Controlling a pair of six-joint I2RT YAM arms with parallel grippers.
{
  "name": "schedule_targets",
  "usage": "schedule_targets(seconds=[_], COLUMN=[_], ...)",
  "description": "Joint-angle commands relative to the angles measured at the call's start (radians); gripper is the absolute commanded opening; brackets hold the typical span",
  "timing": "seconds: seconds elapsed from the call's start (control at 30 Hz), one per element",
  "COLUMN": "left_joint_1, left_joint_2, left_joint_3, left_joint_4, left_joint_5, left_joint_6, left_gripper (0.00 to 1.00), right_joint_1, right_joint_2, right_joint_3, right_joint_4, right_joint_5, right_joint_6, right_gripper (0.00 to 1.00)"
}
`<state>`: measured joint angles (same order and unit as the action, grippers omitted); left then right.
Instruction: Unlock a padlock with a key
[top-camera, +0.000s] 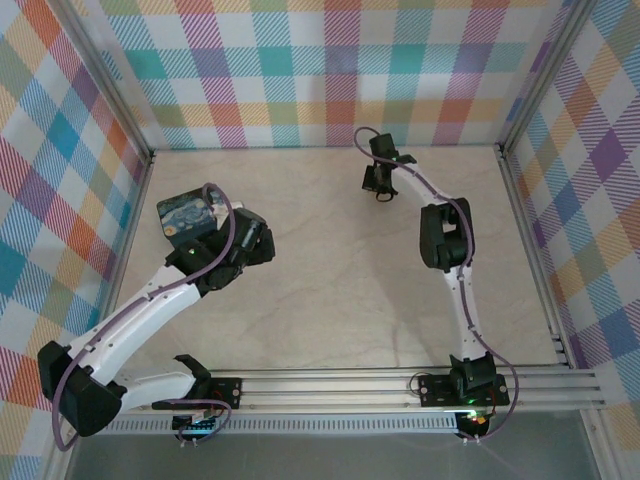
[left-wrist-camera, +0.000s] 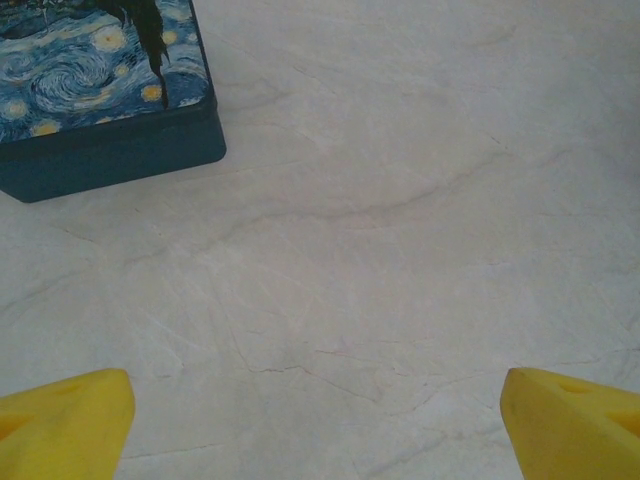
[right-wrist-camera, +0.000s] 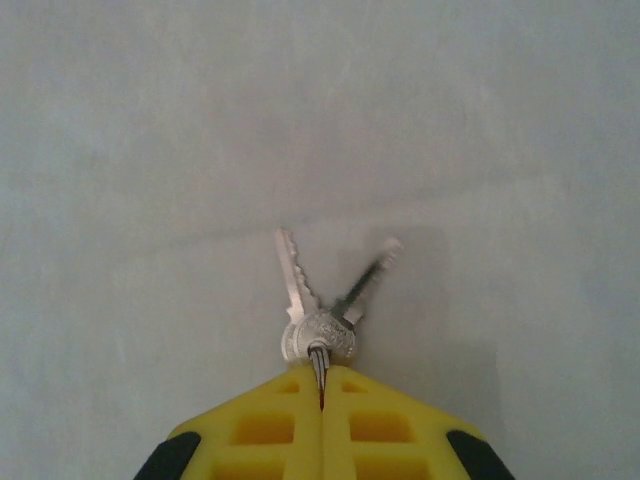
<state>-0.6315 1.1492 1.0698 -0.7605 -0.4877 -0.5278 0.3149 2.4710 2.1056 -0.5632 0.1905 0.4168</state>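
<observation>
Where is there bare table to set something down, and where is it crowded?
Widest bare patch: mid table, between the left arm and the right arm, back from the rail. Another: between the right arm and the right wall. Crowded: the left side, where the tin box sits beside the left arm.

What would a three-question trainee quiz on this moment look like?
1. Fill in: in the top view, the tin box sits toward the ____ side of the table.
2. Pick one: the right gripper holds A) nothing, B) the key, C) a cable.
3. True or false: the left gripper is shut on the tin box.

Key
1. left
2. B: the jaws are closed on the key's head, and two blades fan out ahead of them.
3. False: it is open over bare table, with the tin box apart from it.
</observation>
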Motion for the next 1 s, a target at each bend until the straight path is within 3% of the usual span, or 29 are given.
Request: schedule_targets(seconds=[0.0, 0.23, 0.47, 0.73, 0.87, 0.97], left_joint_1=[0.039, 0.22, 0.466, 0.626, 0.671, 0.694], left_joint_2=[0.045, 0.185, 0.401, 0.617, 0.647, 0.648], left_joint_3=[0.04, 0.101, 0.249, 0.349, 0.33, 0.309], left_joint_4=[-0.013, -0.027, -0.023, -0.004, 0.029, 0.064], left_joint_5=[-0.013, -0.121, -0.088, 0.06, 0.094, 0.118], left_joint_6=[-0.024, -0.178, -0.261, -0.287, -0.288, -0.281], left_gripper=[0.94, 0.93, 0.93, 0.94, 0.94, 0.94], right_joint_1=[0.065, 0.228, 0.333, 0.369, 0.374, 0.374], right_joint_2=[-0.164, -0.504, -0.665, -0.816, -0.892, -0.92], right_joint_3=[-0.181, -0.677, -0.971, -1.182, -1.246, -1.269], right_joint_4=[0.016, 0.092, 0.087, 0.067, 0.043, 0.037], right_joint_5=[-0.076, -0.068, -0.08, -0.089, -0.085, -0.071], right_joint_6=[-0.078, -0.017, 0.084, 0.148, 0.166, 0.168], right_gripper=[0.0, 0.0, 0.01, 0.05, 0.06, 0.13])
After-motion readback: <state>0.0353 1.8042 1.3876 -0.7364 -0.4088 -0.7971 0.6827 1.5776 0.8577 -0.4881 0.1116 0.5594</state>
